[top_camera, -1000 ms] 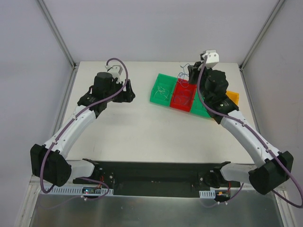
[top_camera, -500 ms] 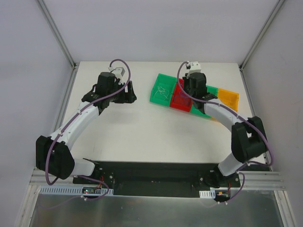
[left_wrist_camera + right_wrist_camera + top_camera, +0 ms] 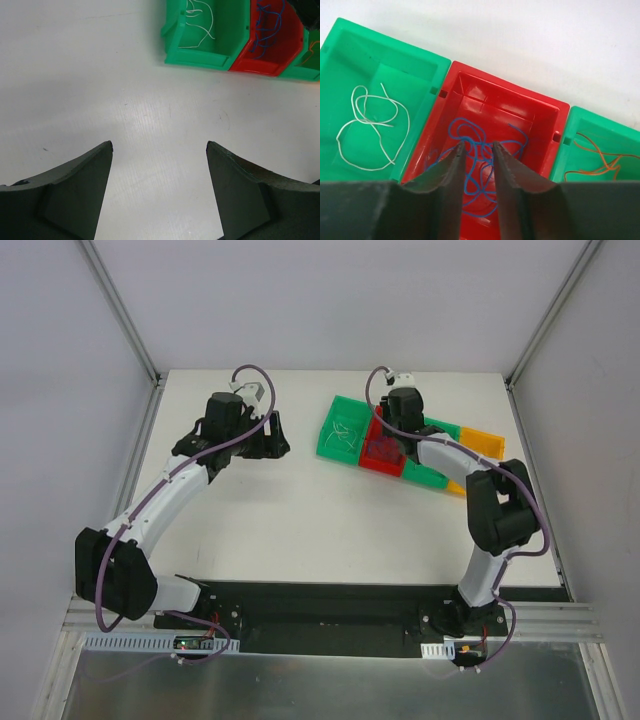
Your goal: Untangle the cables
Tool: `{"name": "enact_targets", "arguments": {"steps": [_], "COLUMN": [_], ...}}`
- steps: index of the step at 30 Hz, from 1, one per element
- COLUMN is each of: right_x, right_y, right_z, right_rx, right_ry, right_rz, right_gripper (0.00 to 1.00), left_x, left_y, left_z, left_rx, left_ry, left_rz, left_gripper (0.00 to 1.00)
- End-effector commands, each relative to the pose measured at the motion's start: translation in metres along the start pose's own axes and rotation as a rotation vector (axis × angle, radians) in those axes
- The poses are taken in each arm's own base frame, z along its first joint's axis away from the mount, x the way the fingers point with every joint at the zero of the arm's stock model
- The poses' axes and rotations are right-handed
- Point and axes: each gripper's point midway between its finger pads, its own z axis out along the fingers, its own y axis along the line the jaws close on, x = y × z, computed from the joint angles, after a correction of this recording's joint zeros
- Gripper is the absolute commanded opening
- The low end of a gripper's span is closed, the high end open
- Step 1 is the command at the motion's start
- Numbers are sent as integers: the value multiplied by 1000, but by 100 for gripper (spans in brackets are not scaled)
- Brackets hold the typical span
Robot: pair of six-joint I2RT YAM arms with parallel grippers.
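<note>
The cables lie apart in a row of bins. A blue cable (image 3: 463, 120) lies coiled in the red bin (image 3: 555, 117). A white cable (image 3: 375, 121) lies in the green bin (image 3: 395, 60) to its left. An orange cable (image 3: 594, 152) lies in the green bin (image 3: 580, 125) to its right. My right gripper (image 3: 479, 146) hangs low over the red bin (image 3: 378, 456), its jaws a narrow gap apart, with blue loops lying loose between and under them. My left gripper (image 3: 159, 145) (image 3: 272, 435) is wide open and empty over bare table, left of the bins.
An orange bin (image 3: 485, 445) sits at the right end of the row. The bins stand slanted at the back right of the white table (image 3: 300, 510). Walls close the table at the back and both sides.
My right arm has come down from a raised pose, where thin strands hung at the gripper, and now sits low over the red bin. My left gripper shifted slightly.
</note>
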Motion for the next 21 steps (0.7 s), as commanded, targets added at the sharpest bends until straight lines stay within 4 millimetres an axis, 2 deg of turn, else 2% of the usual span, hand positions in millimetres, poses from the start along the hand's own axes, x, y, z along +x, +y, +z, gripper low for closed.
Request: {"name": "enact_targets", "arguments": {"steps": [1, 4, 5, 9, 13, 14, 18, 19, 21], "right_x": [-33, -44, -51, -60, -54, -55, -41, -41, -33], "right_y": [-4, -10, -13, -23, -27, -28, -29, -31, -36], "right_z": [-22, -44, -55, -104, -156, -170, -216, -232, -253], "right_rx": [1, 17, 24, 56, 31, 24, -46, -73, -102], "right_ry": [-60, -71, -90, -147, -192, -217, -261, -290, -304], "right_rz": [19, 27, 26, 22, 70, 89, 127, 148, 166], "right_gripper": [35, 46, 51, 69, 77, 78, 90, 91, 96], "left_x": [-18, -20, -19, -21, -27, -32, -47, -50, -59], "left_y": [-8, -8, -8, -12, -23, -29, -54, -60, -75], "left_z": [-15, -16, -17, -21, -28, -34, -63, -73, -99], "left_rx": [28, 24, 25, 41, 93, 121, 247, 275, 335], "left_ry": [-71, -79, -77, -89, -121, -147, -294, -337, -451], "left_rz": [4, 7, 5, 4, 20, 38, 109, 132, 181], "left_gripper": [75, 75, 75, 75, 76, 77, 79, 79, 80]}}
